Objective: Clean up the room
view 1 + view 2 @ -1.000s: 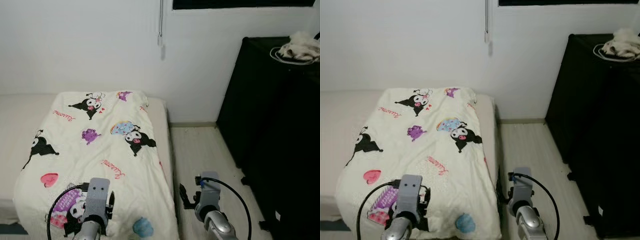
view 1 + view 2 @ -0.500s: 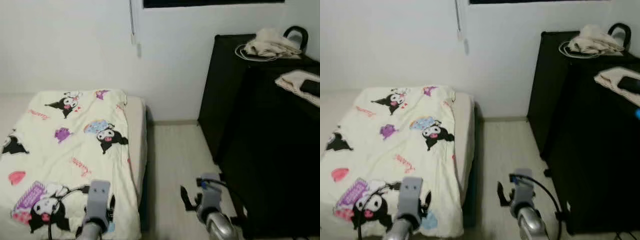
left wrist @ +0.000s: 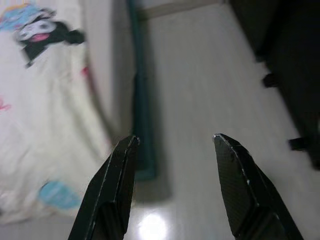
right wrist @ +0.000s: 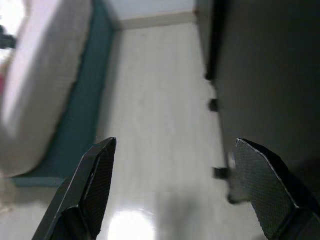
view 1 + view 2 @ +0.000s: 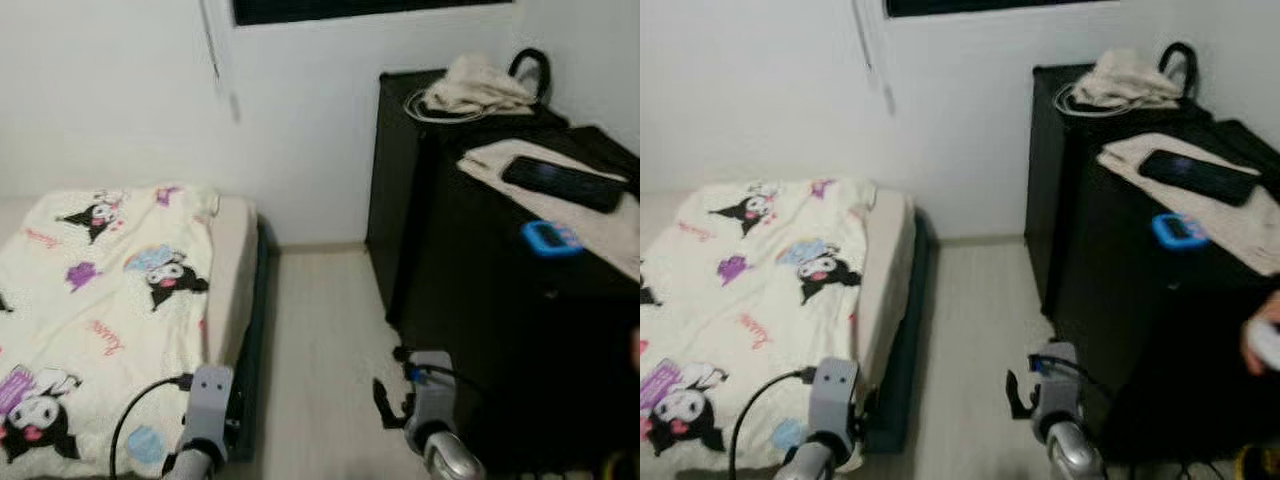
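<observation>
Both held low over the pale floor (image 5: 320,330): left end effector (image 3: 175,142) spread wide beside the bed (image 5: 235,260), right end effector (image 4: 175,150) wide near the black cabinet (image 5: 470,300). Phone (image 5: 562,182) and towel (image 5: 478,85) atop the cabinet.

The patterned blanket (image 5: 100,290) runs off the head views' left edge, so its far side and the bed under it go unseen. The black cabinet (image 5: 480,330) is cut by the right edge, and its dark front shows no detail. At the cabinet top's near right corner a person's hand (image 5: 1262,345) is half out of frame and blurred. The small blue object (image 5: 550,238) beside the cloth is too small to identify. The right wrist view is smeared.
</observation>
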Controlling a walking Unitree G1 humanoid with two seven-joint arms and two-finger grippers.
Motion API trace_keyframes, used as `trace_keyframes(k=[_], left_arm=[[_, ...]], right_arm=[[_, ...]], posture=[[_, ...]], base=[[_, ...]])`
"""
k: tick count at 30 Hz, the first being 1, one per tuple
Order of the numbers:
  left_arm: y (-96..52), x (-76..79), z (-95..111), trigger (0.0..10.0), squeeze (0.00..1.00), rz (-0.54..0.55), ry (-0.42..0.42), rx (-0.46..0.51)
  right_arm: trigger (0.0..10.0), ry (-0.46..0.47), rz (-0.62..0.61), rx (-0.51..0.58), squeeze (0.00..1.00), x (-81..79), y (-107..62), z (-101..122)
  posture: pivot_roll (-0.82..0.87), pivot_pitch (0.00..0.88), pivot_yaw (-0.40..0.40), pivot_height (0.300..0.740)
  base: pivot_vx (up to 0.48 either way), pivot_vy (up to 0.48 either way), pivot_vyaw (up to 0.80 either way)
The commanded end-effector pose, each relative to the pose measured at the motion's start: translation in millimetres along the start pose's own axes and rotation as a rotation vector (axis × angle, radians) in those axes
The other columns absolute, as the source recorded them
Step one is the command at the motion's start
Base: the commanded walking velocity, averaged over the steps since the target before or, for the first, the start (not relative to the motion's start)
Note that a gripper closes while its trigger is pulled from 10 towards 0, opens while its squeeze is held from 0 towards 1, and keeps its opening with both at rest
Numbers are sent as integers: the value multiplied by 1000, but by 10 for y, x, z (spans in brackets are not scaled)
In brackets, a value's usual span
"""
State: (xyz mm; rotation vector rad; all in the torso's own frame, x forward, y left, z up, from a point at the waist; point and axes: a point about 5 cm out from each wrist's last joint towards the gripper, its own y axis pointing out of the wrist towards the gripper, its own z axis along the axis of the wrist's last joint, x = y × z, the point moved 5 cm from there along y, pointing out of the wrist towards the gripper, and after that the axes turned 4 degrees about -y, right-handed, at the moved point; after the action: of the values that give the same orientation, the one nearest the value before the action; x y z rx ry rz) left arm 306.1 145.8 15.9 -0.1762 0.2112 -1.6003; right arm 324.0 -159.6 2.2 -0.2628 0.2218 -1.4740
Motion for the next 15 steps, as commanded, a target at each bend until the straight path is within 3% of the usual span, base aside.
trace_keyframes(k=[1, 8, 15], left_arm=[[-33, -64, -88, 10000, 0, 19, 9, -35], [-32, -109, -130, 10000, 0, 48, 8, -59], [-46, -223, -35, 10000, 0, 114, 18, -1]], right_arm=[[10000, 15, 24, -15, 0, -118, -7, -44], [10000, 16, 22, -17, 0, -109, -2, -41], [10000, 16, 23, 2, 0, -100, -7, -13]], posture=[[-2, 105, 24, 740], [1, 111, 19, 740], [5, 112, 14, 740]], base=[[0, 0, 0], [0, 0, 0], [0, 0, 0]])
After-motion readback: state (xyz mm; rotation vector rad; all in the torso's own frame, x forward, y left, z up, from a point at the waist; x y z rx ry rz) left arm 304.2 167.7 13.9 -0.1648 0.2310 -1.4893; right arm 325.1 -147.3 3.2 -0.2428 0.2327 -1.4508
